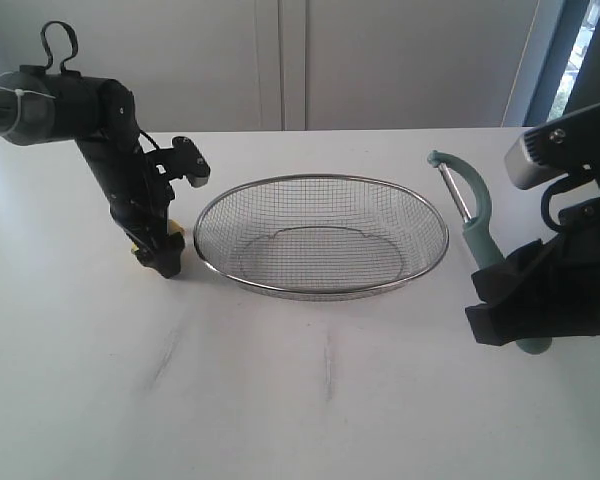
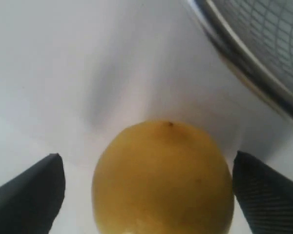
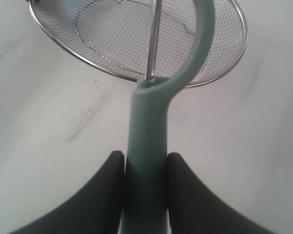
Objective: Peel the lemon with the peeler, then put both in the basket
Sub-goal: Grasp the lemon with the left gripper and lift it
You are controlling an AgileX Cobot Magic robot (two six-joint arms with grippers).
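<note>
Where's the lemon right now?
The lemon sits on the table just left of the basket in the exterior view, between the left hand's open fingers.

Exterior looks down; both close wrist views glimpse the basket (image 1: 320, 177)

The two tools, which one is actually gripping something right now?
The right tool, clamped on the teal handle of the peeler. The left tool stands open around the lemon, with a gap showing on one side.
</note>
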